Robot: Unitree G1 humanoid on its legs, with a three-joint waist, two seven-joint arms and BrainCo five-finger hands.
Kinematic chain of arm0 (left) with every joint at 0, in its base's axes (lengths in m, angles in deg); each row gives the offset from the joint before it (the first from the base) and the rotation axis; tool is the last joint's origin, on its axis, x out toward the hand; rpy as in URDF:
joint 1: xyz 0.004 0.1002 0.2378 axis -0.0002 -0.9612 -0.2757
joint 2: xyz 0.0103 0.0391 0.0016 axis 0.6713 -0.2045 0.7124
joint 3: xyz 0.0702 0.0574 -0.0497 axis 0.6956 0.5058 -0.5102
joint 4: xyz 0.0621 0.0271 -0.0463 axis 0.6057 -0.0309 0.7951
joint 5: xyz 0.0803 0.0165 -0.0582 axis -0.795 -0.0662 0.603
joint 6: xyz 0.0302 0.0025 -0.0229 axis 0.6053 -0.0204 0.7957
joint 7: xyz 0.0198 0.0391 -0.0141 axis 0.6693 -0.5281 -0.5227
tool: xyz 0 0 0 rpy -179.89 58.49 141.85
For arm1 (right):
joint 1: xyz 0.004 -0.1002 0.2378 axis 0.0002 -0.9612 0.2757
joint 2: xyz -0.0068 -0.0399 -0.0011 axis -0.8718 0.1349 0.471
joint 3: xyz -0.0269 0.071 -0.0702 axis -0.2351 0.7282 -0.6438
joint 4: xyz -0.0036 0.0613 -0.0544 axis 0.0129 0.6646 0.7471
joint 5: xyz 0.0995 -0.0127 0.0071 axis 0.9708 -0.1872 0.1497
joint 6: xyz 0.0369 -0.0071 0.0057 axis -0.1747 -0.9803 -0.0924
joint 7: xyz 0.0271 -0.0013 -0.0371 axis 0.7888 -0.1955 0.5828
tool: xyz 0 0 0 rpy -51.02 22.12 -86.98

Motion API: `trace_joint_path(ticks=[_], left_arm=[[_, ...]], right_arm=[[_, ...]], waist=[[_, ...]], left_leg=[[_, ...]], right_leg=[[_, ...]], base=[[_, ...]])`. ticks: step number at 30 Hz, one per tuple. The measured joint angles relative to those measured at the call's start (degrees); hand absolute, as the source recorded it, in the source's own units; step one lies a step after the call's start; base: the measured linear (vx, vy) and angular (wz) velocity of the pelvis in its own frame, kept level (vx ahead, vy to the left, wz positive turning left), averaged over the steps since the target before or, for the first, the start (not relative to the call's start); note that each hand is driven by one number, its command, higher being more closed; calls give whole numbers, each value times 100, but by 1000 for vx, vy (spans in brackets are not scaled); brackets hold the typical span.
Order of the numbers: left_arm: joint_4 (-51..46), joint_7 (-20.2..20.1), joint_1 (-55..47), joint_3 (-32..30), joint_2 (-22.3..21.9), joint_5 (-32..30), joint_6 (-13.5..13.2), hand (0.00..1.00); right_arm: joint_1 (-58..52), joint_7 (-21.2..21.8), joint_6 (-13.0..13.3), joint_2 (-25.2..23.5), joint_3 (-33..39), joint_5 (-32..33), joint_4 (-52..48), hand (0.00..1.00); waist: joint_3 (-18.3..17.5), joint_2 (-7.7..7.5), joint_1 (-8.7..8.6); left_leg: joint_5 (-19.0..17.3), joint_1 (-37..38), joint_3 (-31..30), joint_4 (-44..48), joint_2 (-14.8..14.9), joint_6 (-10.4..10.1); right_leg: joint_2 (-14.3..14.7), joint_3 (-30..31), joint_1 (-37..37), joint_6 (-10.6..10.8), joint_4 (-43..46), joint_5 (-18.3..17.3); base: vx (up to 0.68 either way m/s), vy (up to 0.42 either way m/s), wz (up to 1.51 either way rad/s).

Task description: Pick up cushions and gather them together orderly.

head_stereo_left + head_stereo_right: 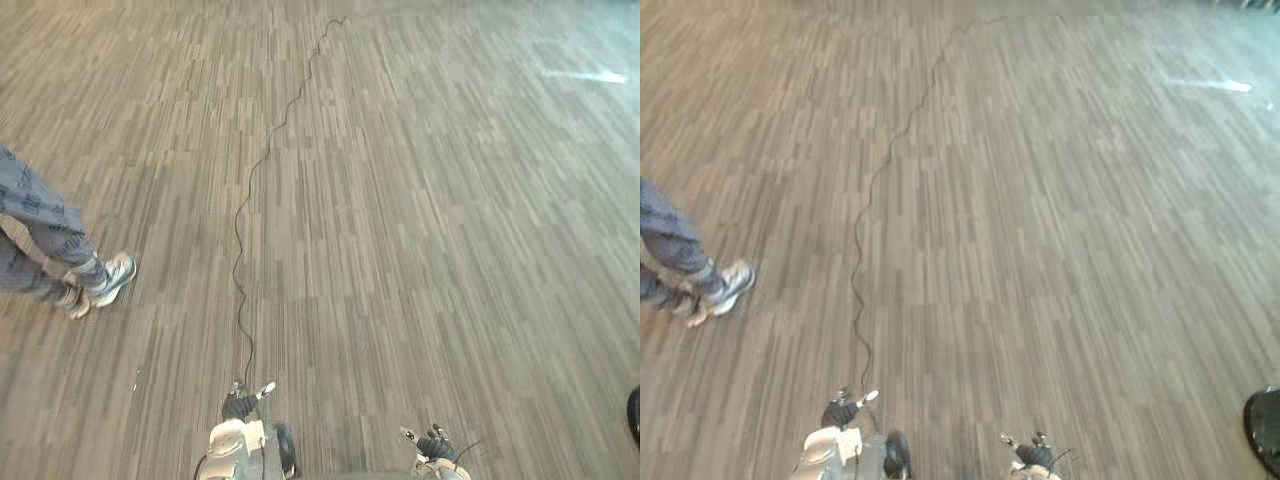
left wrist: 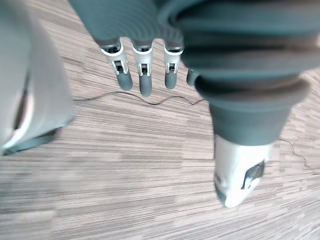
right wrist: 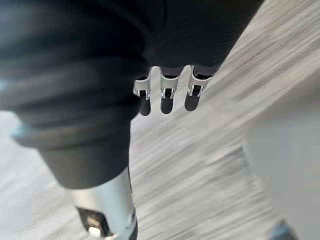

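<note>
Here, nothing is grasped: the left hand (image 2: 143,70) and right hand (image 3: 166,92) are seen fully released above the floor (image 1: 420,200).

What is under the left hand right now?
Bare striped floor lies under the left hand; its fingers hang straight and hold nothing. The dark ribbed cover hides the floor right beneath the wrist.

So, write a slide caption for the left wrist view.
Left hand, fingers straight and empty, hangs above the striped floor.
</note>
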Motion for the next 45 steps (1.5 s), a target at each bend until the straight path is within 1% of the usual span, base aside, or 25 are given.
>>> trace_joint_path(ticks=[3, 6, 8, 9, 10, 13, 15, 17, 20, 24, 26, 27, 28, 29, 30, 32, 33, 34, 35, 36, 38, 39, 42, 44, 45], left_arm=[[62, 4, 37, 11, -74, 9, 5, 0], [108, 4, 233, 8, -188, 10, -3, 0], [136, 5, 249, 2, -215, 7, -8, 0], [158, 1, 235, 7, -219, 5, -9, 0], [280, 6, 295, -13, -281, -3, 1, 0], [353, -34, 361, -38, -316, -122, -1, 0], [302, -37, 344, -170, -310, -211, -3, 0], [113, -20, 162, -416, -329, -220, -8, 0], [-135, 5, 118, -398, -328, -209, -40, 0], [-409, 1, 26, -314, -316, -208, -130, 0], [-481, 4, 13, -200, -295, -207, -169, 0], [-513, 1, 14, -207, -303, -208, -179, 0], [-535, 1, -4, -207, -289, -208, -185, 0], [-503, 5, -20, -230, -204, -211, -183, 0], [-475, -5, -1, -240, -174, -216, -169, 0], [-490, -18, 25, -337, -133, -213, -184, 0], [-471, -8, 16, -316, -167, -207, -184, 0], [-410, 4, 37, -283, -142, -206, -165, 0], [-321, 2, 97, -271, -115, -208, -151, 0], [-21, 6, 236, -155, -160, -205, -111, 0], [135, 9, 274, -76, -314, -201, -24, 0], [205, -1, 276, 21, -326, -192, -14, 0], [212, 10, 286, 23, -325, -188, -17, 0], [213, 3, 306, 119, -306, -204, -25, 0], [343, -19, 345, 188, -306, -215, -15, 0]], right_arm=[[-39, -2, 45, -1, 13, 3, -311, 0], [6, -2, 75, 60, 149, 29, -384, 0], [47, -4, 79, 105, 159, 7, -360, 0], [15, -10, 74, 102, 125, -7, -308, 0], [184, -2, 73, 198, 139, -15, -234, 0], [431, 1, 67, 226, 172, -170, -102, 0], [460, 2, 23, 259, 213, -214, -82, 0], [422, -12, 16, 238, 97, -194, -33, 0], [422, -21, 15, 249, 0, -129, 91, 0], [482, -16, 5, 214, -321, -98, 79, 0], [479, -20, 4, 144, -342, -101, 80, 0], [465, -23, 1, 102, -331, -109, 96, 0], [447, -25, -9, 102, -332, -113, 116, 0], [361, -18, -15, -7, -342, -132, 144, 0], [346, 19, -28, -14, -343, -209, 153, 0], [398, 10, -31, -72, -329, -213, 150, 0], [207, 3, -8, -33, -287, -217, 155, 0], [175, 19, 52, 19, -288, -219, 106, 0], [187, 39, 68, -4, -311, -219, 107, 0], [172, 68, 40, 4, -291, -220, 91, 0], [162, 99, 36, 77, -181, -221, -142, 0], [172, 105, 85, 115, -144, -221, -252, 0], [173, 100, 116, 142, -46, -220, -315, 0], [133, 96, 115, 157, -3, -208, -295, 0], [240, 109, 116, 211, 24, -213, -203, 0]], waist=[[54, 81, -92], [171, 213, -187], [198, 216, -180], [173, 119, -182], [231, 304, -168], [299, 505, -200], [397, 647, -268], [455, 599, -92], [485, 521, -10], [454, 508, 157], [420, 443, 254], [383, 385, 296], [325, 291, 329], [120, 58, 325], [88, -60, 268], [110, -99, 336], [-19, -143, 318], [-51, -147, 303], [-32, -228, 250], [44, -171, 179], [214, 89, 154], [290, 223, 73], [297, 233, -63], [270, 177, -104], [272, 324, -134]], left_leg=[[-23, 839, 75, -624, 15, 3], [-226, 1475, 70, -819, 256, -255], [-257, 1847, 62, -1082, 282, -295], [-262, 2099, -16, -1225, 134, -350], [-193, 2304, -95, -1276, 316, -477], [507, 2237, -361, -971, 542, -789], [1137, 1495, -1152, 1161, 1103, -1007], [1090, -100, -1694, 4394, 1334, -1119], [753, -911, -1464, 4583, 1309, -853], [271, -1715, -882, 2185, 948, -612], [402, -1870, -878, 815, 661, -763], [804, -1912, -911, 199, 454, -746], [1073, -1879, -908, 149, 363, -725], [1141, -1785, -829, 245, 147, -383], [819, -1700, -742, 599, 167, -215], [631, -1795, -637, 1489, 310, -54], [458, -1405, -556, 901, 182, -64], [-56, -738, -580, 336, 1, -316], [-83, -618, -570, 299, -78, -278], [-219, -160, -523, 88, -132, -225], [-247, 625, -398, -382, -52, -211], [-246, 1105, -310, -565, 62, -211], [-244, 1706, -245, -655, 151, -215], [-233, 2291, -260, -946, -2, -260], [-131, 2527, -255, -1033, 84, -486]], right_leg=[[298, -424, -1007, -261, 493, -486], [400, -1151, -1879, -399, -528, -772], [445, -1272, -2174, -585, -1703, -566], [446, -1194, -2144, -717, -2897, 87], [541, -1302, -2159, -1172, -2585, 260], [715, -1356, -2101, -1273, -2224, -360], [966, -1477, -1369, -1277, -2561, -689], [1198, -1434, -221, -1417, -3278, -802], [1234, -1299, 506, -1463, -3790, -930], [1180, -693, 1560, -1364, -4455, -1158], [1042, -386, 1807, -1252, -4645, -1333], [920, -162, 2016, -1131, -4763, -1456], [806, -2, 2077, -1068, -4787, -1491], [563, 337, 2100, -960, -4667, -1441], [437, 652, 2058, -687, -4346, -1135], [519, 836, 2010, -726, -3789, -567], [533, 820, 1510, -190, -2472, -7], [518, 674, 820, 301, -923, 144], [467, 660, 606, 324, -445, 68], [521, 422, -36, 84, 456, -238], [590, -146, -632, -242, 629, -579], [638, -667, -1107, -432, 324, -823], [620, -1343, -1770, -717, -1135, -850], [621, -1656, -2035, -1156, -3157, 252], [718, -1772, -2039, -1680, -2947, 531]], base=[[545, 48, -11], [523, -114, 20], [587, -229, 22], [746, -285, 6], [628, -232, 3], [617, -290, 0], [467, -266, 22], [549, -222, -22], [397, -73, -25], [507, 64, -62], [545, 167, -94], [791, 295, -101], [896, 309, -98], [962, 337, -86], [820, 283, -69], [645, 263, -63], [778, 296, -92], [758, 259, -66], [641, 113, -39], [486, 63, -25], [611, 119, -53], [618, 118, -38], [664, -17, -1], [879, -148, 7], [610, -97, -28]])
